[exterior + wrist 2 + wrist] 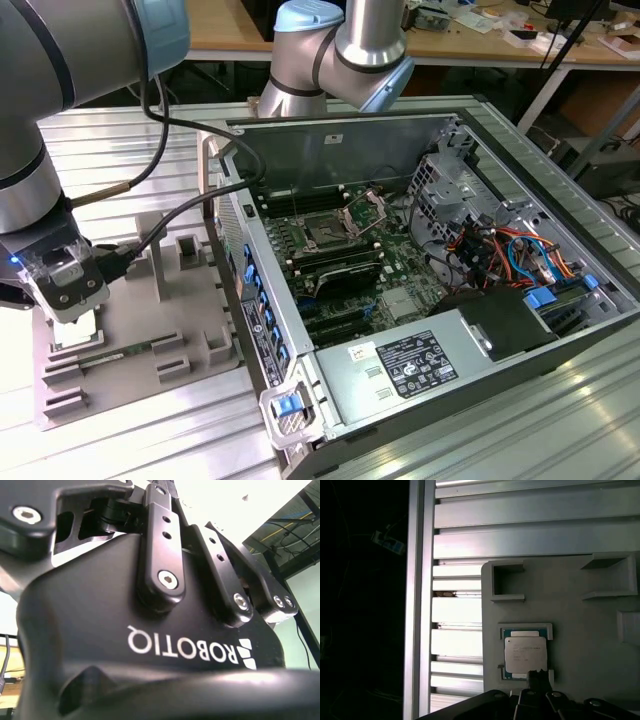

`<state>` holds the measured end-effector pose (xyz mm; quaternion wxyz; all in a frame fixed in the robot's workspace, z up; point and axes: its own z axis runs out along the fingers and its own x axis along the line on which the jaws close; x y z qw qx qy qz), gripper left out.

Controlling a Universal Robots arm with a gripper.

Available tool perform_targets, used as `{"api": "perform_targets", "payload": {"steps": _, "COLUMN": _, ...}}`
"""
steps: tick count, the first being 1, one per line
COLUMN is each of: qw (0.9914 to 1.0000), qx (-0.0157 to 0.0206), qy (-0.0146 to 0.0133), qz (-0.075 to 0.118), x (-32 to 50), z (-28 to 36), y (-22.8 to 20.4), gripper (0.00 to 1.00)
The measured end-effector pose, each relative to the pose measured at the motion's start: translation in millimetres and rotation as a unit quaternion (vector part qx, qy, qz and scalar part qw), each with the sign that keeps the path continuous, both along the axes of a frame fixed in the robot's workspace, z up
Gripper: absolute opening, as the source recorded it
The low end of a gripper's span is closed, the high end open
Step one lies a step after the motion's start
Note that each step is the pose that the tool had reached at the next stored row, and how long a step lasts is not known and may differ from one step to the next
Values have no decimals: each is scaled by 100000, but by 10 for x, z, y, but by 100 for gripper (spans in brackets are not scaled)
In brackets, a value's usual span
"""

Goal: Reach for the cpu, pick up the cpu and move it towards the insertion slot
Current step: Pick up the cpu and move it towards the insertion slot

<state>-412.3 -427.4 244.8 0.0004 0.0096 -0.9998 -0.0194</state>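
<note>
My end effector [72, 306] hangs low over the grey plastic tray [150, 320] on the slatted metal surface [120, 140], and it is closed. The cpu [525, 655] lies flat in a square recess of that tray, right beneath my end effector; whether they touch I cannot judge. The insertion slot [326, 232], its silver retention frame [366, 210] raised, sits well apart from my end effector inside the open computer case [340, 150], toward the exterior view's right.

This is a robotics or electronics workshop. Beside the gripper [70, 310] lies an opened computer case [340, 150] on a slatted aluminium table [120, 150]. Beyond it stand cluttered wooden workbenches [225, 30].
</note>
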Motion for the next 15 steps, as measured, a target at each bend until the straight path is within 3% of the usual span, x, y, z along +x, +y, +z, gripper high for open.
{"api": "perform_targets", "payload": {"steps": 15, "qw": 100000, "qx": -2, "qy": 0, "qz": -3, "x": 0, "z": -54, "y": -2, "gripper": 11}}
